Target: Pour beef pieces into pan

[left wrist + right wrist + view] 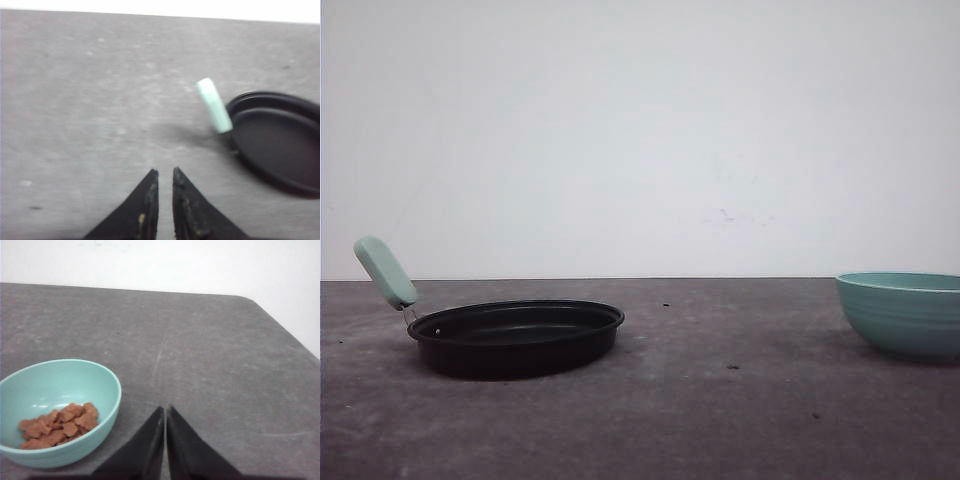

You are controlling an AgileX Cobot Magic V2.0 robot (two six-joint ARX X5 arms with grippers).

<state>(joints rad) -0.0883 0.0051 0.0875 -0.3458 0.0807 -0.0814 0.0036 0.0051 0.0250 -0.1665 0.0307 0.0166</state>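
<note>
**Bowl sits by your right arm, pan by your left**

Your beef pieces (60,426) lie in the teal bowl (60,390) at the table's right end, just beside the right gripper (165,412), whose fingers are pressed together on nothing. The empty black pan (515,335) rests well apart at the left, its mint handle (385,272) angled up and outward, near the left gripper (165,175), nearly closed and empty. Judge the right arm nearer for lifting the bowl.
</note>
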